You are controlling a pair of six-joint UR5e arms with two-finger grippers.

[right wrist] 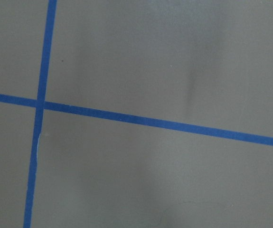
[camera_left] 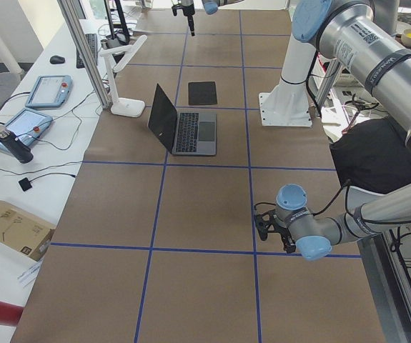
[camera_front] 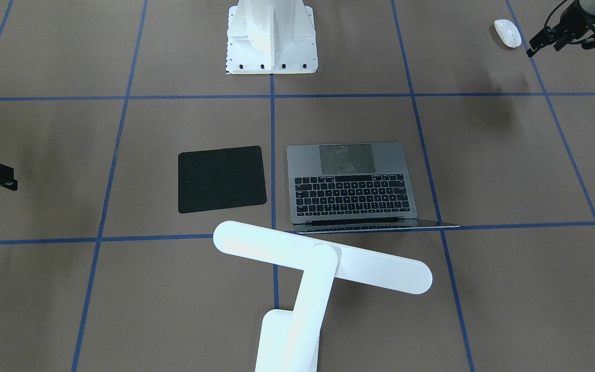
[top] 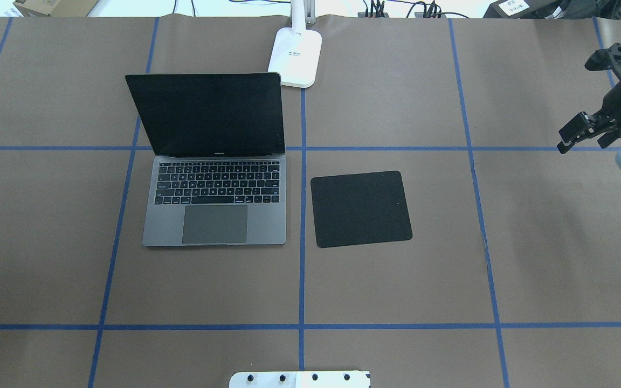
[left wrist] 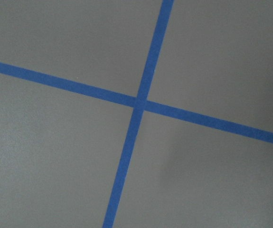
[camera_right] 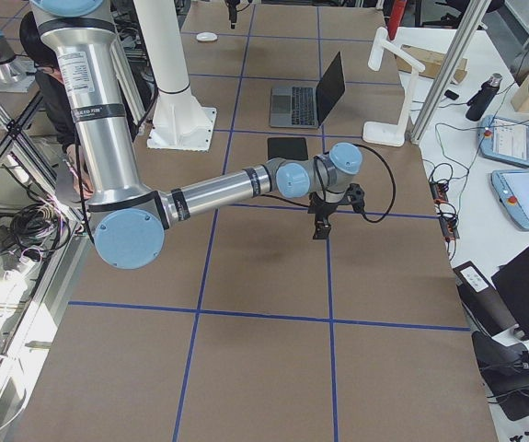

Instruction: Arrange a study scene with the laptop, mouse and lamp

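The laptop (camera_front: 351,183) stands open in the middle of the table, its black screen (top: 205,113) upright. Behind the laptop is the white lamp (camera_front: 323,263), whose bar head stands clear of the laptop's back edge; its base (top: 295,56) sits at the table's far edge. The white mouse (camera_front: 507,33) lies on the robot's side, out past the laptop on my left. My left gripper (camera_front: 558,47) hovers just beside the mouse, open and empty. Far off on the other side, my right gripper (top: 582,145) hangs open and empty above bare table.
A black square mat (top: 361,209) lies flat beside the laptop, on my right-hand side. The white bolted pedestal (camera_front: 271,36) stands at the robot's edge. Blue tape lines grid the brown table. Both wrist views show only table and tape.
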